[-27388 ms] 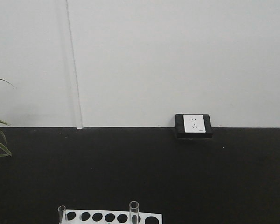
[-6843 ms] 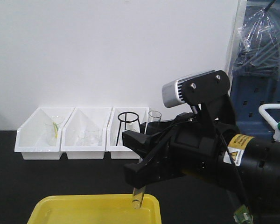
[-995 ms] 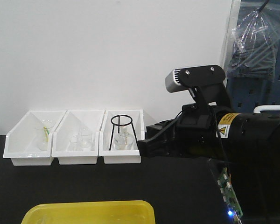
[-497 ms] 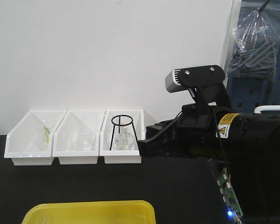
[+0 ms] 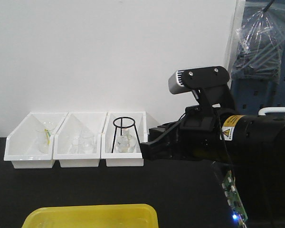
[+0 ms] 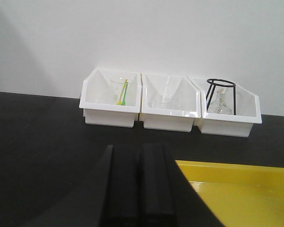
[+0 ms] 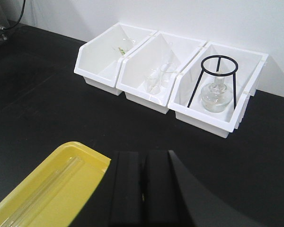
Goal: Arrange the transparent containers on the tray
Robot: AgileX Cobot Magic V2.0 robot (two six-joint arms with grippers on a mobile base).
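The yellow tray (image 5: 88, 209) lies at the near edge of the black table. In the right wrist view a clear test tube (image 7: 49, 187) lies lengthwise in the tray (image 7: 95, 156); a second may lie beside it, too faint to tell. My right gripper (image 7: 143, 163) is shut and empty, just right of the tray's corner and above the table. From the front it (image 5: 145, 144) hangs well above the tray's right end. My left gripper (image 6: 139, 156) is shut and empty, just left of the tray (image 6: 227, 166).
Three white slanted bins (image 5: 76, 140) stand in a row against the white wall. They hold a beaker with a green-yellow stick (image 6: 121, 91), small beakers (image 7: 160, 78), and a flask under a black ring stand (image 7: 217, 80).
Since 6.8 s ago my right gripper has let go of the tube it held over the tray and has risen. Over the last second nothing has visibly moved.
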